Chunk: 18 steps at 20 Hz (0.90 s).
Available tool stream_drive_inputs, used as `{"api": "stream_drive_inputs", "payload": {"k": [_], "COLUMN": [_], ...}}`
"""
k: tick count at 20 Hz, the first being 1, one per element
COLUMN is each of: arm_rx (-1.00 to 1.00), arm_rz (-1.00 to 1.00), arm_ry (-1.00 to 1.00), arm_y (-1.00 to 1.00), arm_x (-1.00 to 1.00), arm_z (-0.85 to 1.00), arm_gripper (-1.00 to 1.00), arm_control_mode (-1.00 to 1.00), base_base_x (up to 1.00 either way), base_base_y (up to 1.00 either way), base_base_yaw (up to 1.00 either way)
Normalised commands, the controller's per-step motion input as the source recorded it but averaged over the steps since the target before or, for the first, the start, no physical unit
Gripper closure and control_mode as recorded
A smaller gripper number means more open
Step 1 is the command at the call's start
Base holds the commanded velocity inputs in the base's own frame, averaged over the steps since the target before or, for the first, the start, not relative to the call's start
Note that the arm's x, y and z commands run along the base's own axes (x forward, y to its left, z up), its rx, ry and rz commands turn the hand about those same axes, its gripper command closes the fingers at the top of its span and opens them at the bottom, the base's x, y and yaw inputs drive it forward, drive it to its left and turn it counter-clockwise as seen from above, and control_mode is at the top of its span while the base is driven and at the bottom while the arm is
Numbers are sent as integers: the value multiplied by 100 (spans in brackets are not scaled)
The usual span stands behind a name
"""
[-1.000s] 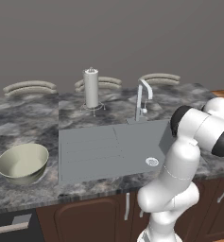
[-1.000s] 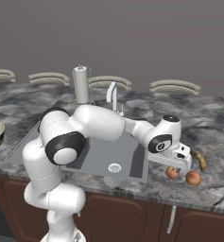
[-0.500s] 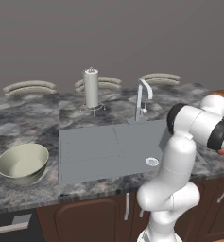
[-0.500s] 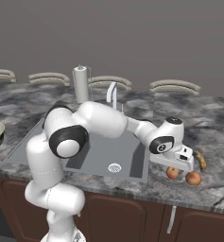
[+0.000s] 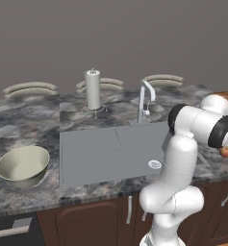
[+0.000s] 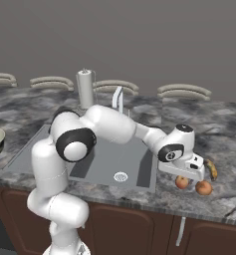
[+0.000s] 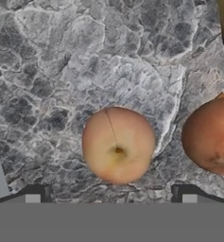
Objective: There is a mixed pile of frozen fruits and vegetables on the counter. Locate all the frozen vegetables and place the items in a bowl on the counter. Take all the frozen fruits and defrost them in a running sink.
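counter point(image 6: 224, 144): dark grey stone | on it: bowl point(image 5: 23, 165) at left, a round fruit and an onion right of sink point(image 5: 110, 151)

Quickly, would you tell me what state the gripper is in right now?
Gripper: open, holding nothing, hovering just above a round peach-coloured fruit on the counter.

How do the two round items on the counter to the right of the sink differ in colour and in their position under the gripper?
In the hand view, the paler fruit, yellow-peach with a small stem dimple, lies centred between the two fingertips; the redder item, an onion, deeper orange-brown, lies off to the side, cut by the picture's edge. In the right base view the paler one is partly behind the open gripper; the redder one stands clear. Both are round, similar in size, resting on the counter.
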Motion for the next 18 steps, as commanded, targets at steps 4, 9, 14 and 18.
{"api": "stream_drive_inputs", "payload": {"k": [4, 9, 14, 18], "arm_rx": [0, 0, 0, 0], "arm_rz": [0, 0, 0, 0], "arm_ry": [0, 0, 0, 0], "arm_y": [0, -5, -7, -5], "arm_x": [17, 15, 11, 0], "arm_z": [-11, -11, -10, -9], "arm_gripper": [-100, -100, -100, -100], "arm_control_mode": [-100, -100, -100, -100], "base_base_x": [0, 0, 0, 0], "base_base_y": [0, 0, 0, 0], "base_base_yaw": [0, 0, 0, 0]}}
